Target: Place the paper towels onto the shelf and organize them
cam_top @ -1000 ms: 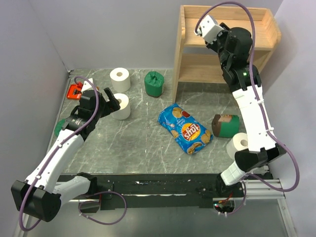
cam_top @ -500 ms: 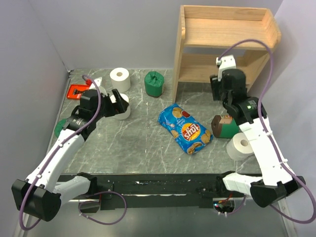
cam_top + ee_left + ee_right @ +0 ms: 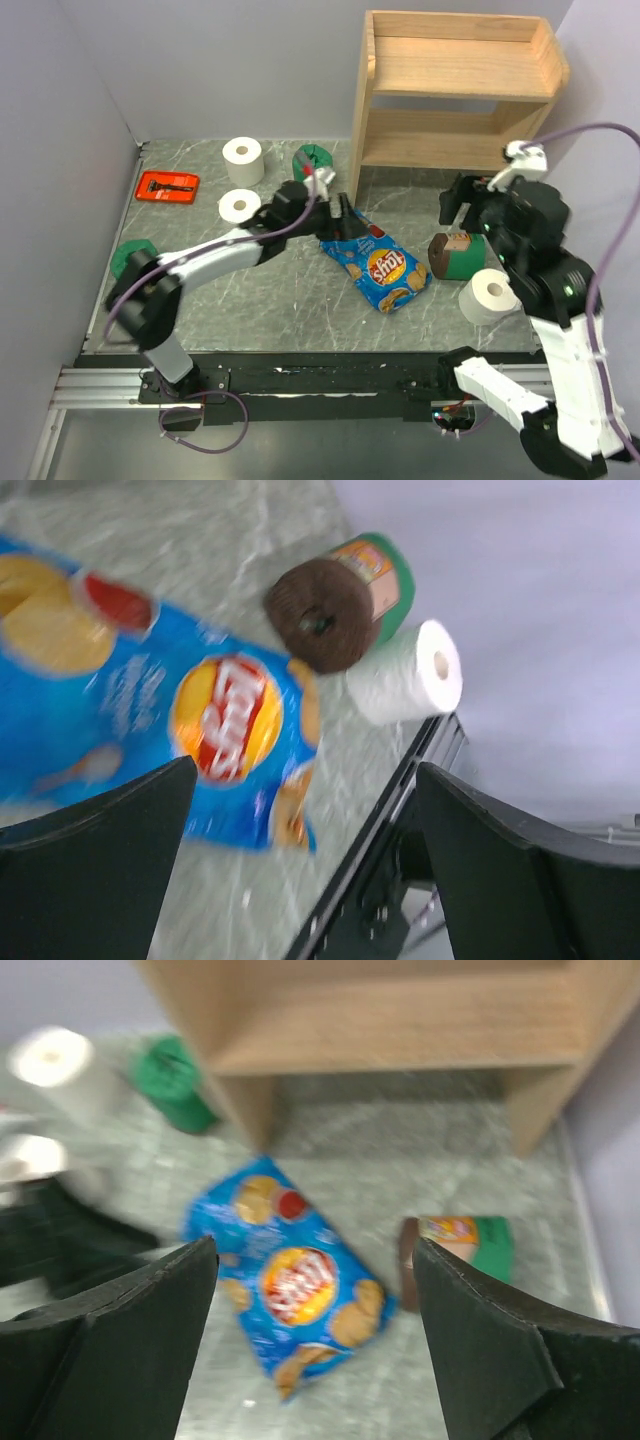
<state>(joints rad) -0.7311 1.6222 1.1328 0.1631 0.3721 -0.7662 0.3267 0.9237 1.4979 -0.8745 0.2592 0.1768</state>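
The left end effector (image 3: 335,211) is out over the grey marbled bench (image 3: 270,300), right at the upper edge of the blue crinkly chip bag (image 3: 376,262). Its wrist view shows its 2 black fingers (image 3: 95,870) spread wide: released, gripping nothing. Below them, blurred, lie the chip bag (image 3: 150,710), the green-wrapped paper towel roll tipped on its side (image 3: 345,600) with its brown base facing the camera, and just beside it the plain white roll at the near right (image 3: 410,675).

On the other side, the right end effector (image 3: 460,208) hovers in front of the light natural-wood 2-tier shelf (image 3: 455,90), above the tipped green roll (image 3: 456,255). It is released too, with its fingers (image 3: 110,1350) far apart and nothing held. Its blurred wrist view takes in the chip bag (image 3: 300,1290), the tipped green roll (image 3: 465,1250) and the shelf's lower tier (image 3: 400,1020).

All 6 rolls are on the bench.
- The near-right white roll (image 3: 490,295) sits just in front of the tipped green one.
- The 2 white rolls at the back left (image 3: 243,160) (image 3: 240,207) stand upright, one in front of the other.
- The upright green roll (image 3: 312,157) is near the shelf's left panel, partly hidden by the left arm.
- The third green roll (image 3: 128,258) is at the bench's left edge.

The red flat tool (image 3: 168,186) lies at the far left.
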